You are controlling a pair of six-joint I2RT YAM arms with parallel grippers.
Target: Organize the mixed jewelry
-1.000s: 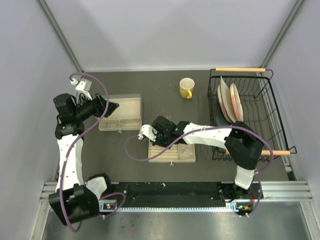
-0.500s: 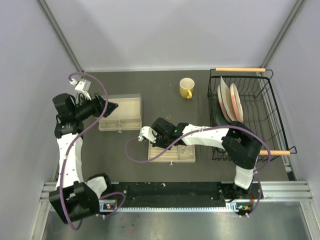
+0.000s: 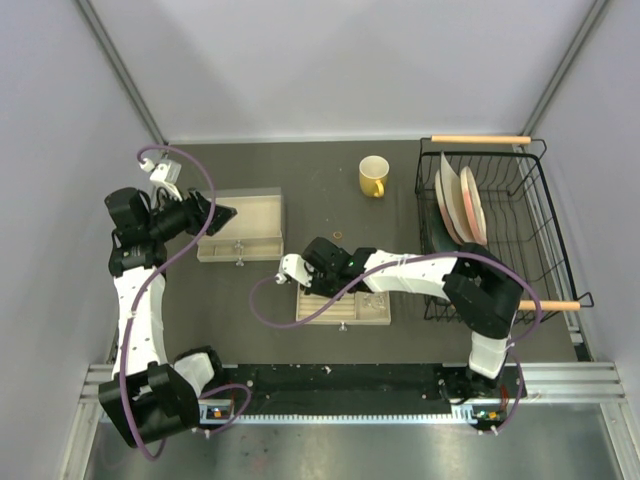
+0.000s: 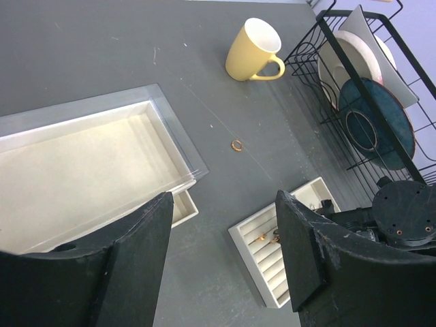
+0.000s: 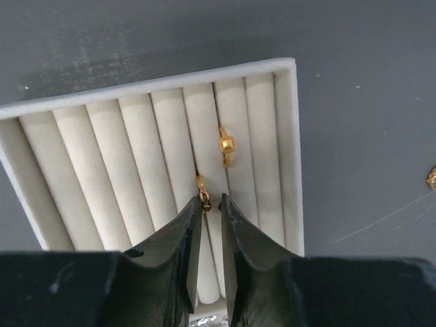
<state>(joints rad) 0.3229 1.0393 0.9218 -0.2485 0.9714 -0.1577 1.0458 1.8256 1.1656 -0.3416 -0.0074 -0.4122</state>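
In the right wrist view, the cream slotted jewelry box point(image 5: 286, 136) holds two gold rings. One ring point(image 5: 226, 146) stands in a slot near the right wall. The other ring point(image 5: 203, 187) sits in the neighbouring slot, against my left fingertip. My right gripper point(image 5: 210, 199) hovers right over it with the jaws a narrow gap apart, clamping nothing. A silvery glittery cluster point(image 5: 211, 320) peeks out below the fingers. One copper ring point(image 4: 236, 144) lies loose on the table beyond the box. My left gripper point(image 4: 223, 204) hangs open and empty, high above the table.
A shallow cream tray point(image 3: 242, 228) sits under the left arm. The yellow mug point(image 3: 373, 176) stands at the back. At the right, a black wire dish rack point(image 3: 490, 230) holds plates. From above, the jewelry box point(image 3: 345, 320) lies near the front middle.
The right gripper's jaws have parted slightly at the ring in the slot, and the arm has hardly moved. The left arm has not moved.
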